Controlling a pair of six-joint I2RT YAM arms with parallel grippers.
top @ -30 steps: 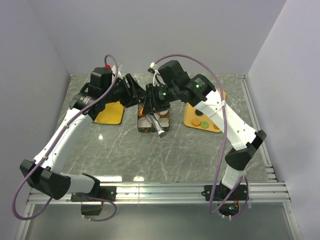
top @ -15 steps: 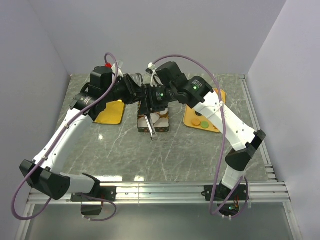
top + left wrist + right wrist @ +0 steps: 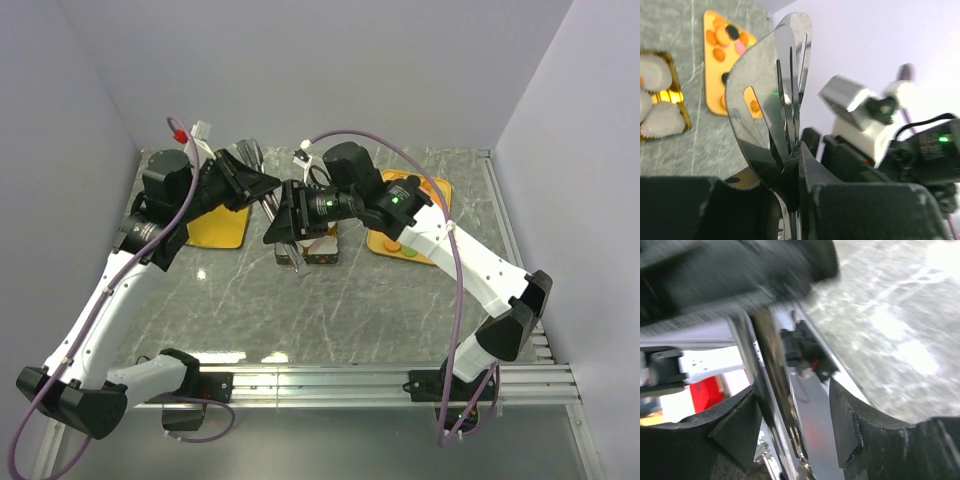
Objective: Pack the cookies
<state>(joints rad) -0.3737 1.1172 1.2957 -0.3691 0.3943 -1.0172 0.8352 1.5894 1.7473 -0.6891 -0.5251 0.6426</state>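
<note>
Left gripper is clamping the tongs at their slotted end, probably readying them for scooping. Right gripper is standing parted around their handle. Cookies are lying on the tray, on the right.

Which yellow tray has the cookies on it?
The tray on the right, under the right arm: cookies lie on it; the left tray's visible part shows none.

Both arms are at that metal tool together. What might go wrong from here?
The shiny slotted metal tongs are pinched by the left hand alone, the right hand standing open around them; they may swing or slip. Dropped, they would likely hit the gold box of white paper cups below.
</note>
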